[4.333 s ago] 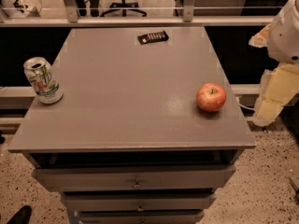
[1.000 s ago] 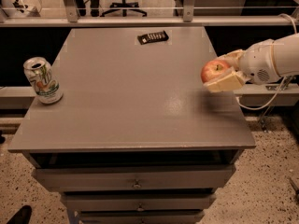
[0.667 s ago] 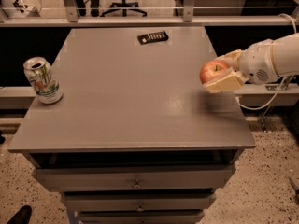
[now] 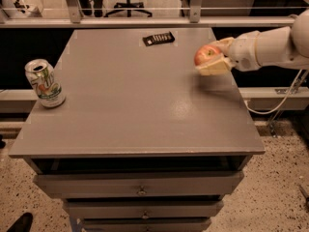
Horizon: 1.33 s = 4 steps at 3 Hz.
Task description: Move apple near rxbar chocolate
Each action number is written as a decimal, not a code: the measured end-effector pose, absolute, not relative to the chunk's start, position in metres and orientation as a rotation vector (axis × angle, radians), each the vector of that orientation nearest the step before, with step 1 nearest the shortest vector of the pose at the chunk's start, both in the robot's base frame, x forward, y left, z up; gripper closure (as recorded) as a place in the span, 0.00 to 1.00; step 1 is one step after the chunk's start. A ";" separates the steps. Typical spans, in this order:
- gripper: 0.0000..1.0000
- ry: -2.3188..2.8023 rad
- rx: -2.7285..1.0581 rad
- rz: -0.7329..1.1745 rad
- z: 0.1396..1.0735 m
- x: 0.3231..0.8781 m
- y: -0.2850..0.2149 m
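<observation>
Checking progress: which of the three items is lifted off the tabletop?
The apple, clamped in the gripper above the table on the right; the soda can stands at left and the rxbar chocolate lies flat at the far edge.

The rxbar chocolate (image 4: 158,38) is laid on the worktop (image 4: 135,115) right by the back edge, a bit right of centre. The apple (image 4: 203,55) is gripped in the claw (image 4: 213,56) over the right rear part, off to the bar's right and apart from it. A can (image 4: 45,83) is stood way over by the left edge. Drawers (image 4: 140,183) are stacked underneath.
</observation>
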State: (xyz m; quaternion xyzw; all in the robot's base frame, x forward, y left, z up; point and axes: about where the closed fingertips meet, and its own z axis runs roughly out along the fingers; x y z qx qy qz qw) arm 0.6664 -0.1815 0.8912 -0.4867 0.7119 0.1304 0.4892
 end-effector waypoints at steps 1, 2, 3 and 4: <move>1.00 1.720 -1.161 0.302 0.875 0.746 -0.164; 1.00 1.771 -1.154 0.300 0.852 0.808 -0.146; 1.00 1.784 -1.145 0.288 0.852 0.823 -0.144; 1.00 1.774 -1.112 0.255 0.869 0.842 -0.147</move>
